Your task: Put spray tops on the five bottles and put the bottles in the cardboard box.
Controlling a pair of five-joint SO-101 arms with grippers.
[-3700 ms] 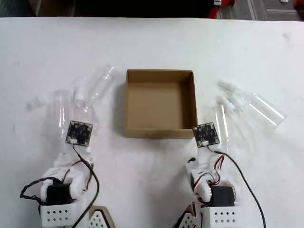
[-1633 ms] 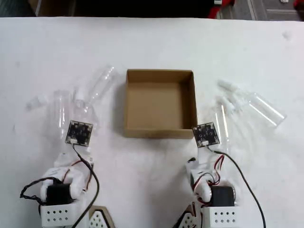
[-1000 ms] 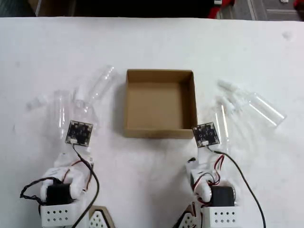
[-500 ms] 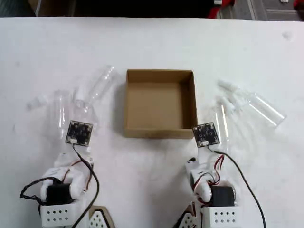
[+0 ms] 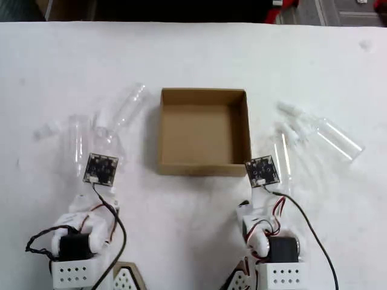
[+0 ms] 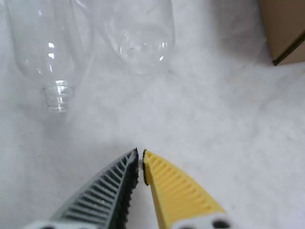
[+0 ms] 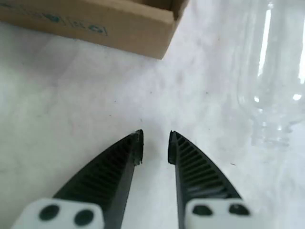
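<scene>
The open cardboard box (image 5: pixel 204 130) sits mid-table, with nothing inside. Left of it lie three clear bottles (image 5: pixel 77 142) (image 5: pixel 124 104) without tops. My left gripper (image 6: pixel 141 155) is shut and holds nothing, low over the table, a short way from the open neck of one bottle (image 6: pixel 47 43); a second bottle's base (image 6: pixel 140 38) lies beside it. Right of the box lie two more bottles (image 5: pixel 281 158) (image 5: pixel 338 138) and white spray tops (image 5: pixel 289 110). My right gripper (image 7: pixel 155 143) is slightly open over bare table, between the box corner (image 7: pixel 95 19) and a bottle's threaded neck (image 7: pixel 274 131).
Both arm bases (image 5: pixel 75 254) (image 5: pixel 272 254) stand at the near table edge, with cables trailing. A small clear piece (image 5: pixel 42 130) lies at the far left. The white tabletop (image 5: pixel 199 54) behind the box is bare.
</scene>
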